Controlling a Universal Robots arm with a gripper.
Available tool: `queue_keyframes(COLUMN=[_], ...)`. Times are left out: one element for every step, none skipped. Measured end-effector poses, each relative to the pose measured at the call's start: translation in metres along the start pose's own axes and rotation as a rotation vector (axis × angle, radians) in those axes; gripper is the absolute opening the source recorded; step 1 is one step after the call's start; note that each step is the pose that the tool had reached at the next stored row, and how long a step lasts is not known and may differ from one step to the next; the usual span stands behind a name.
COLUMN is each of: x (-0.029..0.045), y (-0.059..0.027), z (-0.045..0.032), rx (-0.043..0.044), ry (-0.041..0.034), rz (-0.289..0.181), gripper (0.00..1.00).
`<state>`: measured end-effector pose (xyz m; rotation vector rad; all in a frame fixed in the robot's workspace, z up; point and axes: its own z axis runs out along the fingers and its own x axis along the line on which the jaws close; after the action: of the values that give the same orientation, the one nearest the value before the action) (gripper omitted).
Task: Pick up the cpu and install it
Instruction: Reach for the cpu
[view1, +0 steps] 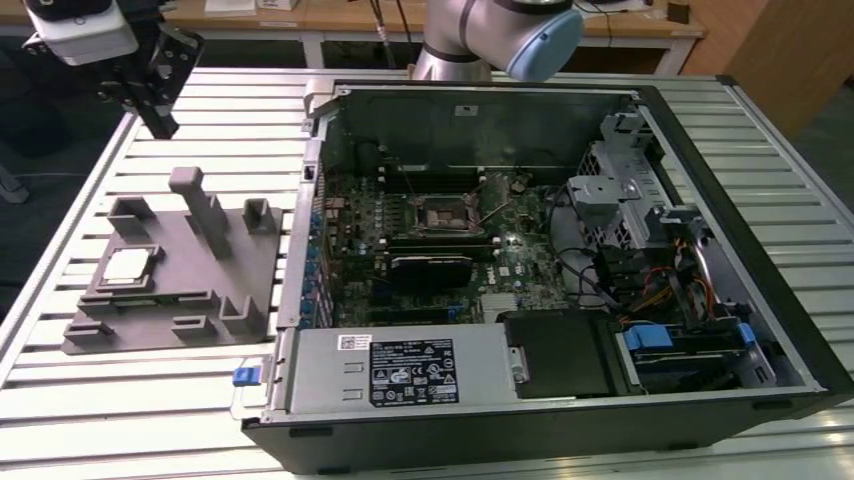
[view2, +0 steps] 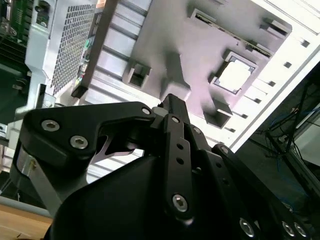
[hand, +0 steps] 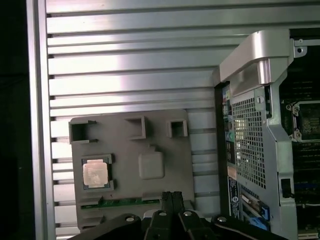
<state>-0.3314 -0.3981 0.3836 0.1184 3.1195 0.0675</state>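
Silvery cpu (view1: 127, 265) sat in a pocket of the grey fixture block (view1: 187, 285) on the tabletop (view1: 80, 400), exterior view's left. Pincer (view1: 160, 122) hung at upper left, fingers together, empty, well apart from it.

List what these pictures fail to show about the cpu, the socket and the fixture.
Socket: too small in the exterior view to tell whether its frame is open; cut off by the picture's edge in the first wrist view.
Cpu: underside hidden, as it lies face up in the fixture.
Fixture: the edge nearest the pincer is hidden behind it in the first wrist view.
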Motion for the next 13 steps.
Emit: queue_keyframes(x=[0.0039,0.0088,0.0133,0.0177,0.0222,0.0267,0.0312,0.0357,0.0402,0.0451,0.0495,0.054,0.0585], y=[-0.0003,-0.0006,-0.0009,-0.0012,-0.0015,-0.0018,-0.0021,-0.0024,-0.0027,-0.0031,-0.0035,-0.0038,-0.0042], z=[0.0,-0.0001,-0.0001,0.0,0.0,0.0001,0.0,0.0,0.0,0.0001,0.0,0.0,0.0], rx=[0.0002,0.0002,0.0002,0.0002,0.0001,0.0001,0.0002,0.0002,0.0001,0.0001,0.0002,0.0001,0.0001], ry=[0.0001,0.0001,0.0002,0.0001,0.0001,0.0,0.0002,0.0001,0.0001,0.0,0.0002,0.0001,0.0001], rz=[0.0,0.0,0.0,0.0,0.0,0.0,0.0,0.0,0.0,0.0,0.0,0.0,0.0], gripper=[0.11,0.11,0.11,0.11,0.11,0.11,0.11,0.11,0.11,0.11,0.11,0.11,0.11])
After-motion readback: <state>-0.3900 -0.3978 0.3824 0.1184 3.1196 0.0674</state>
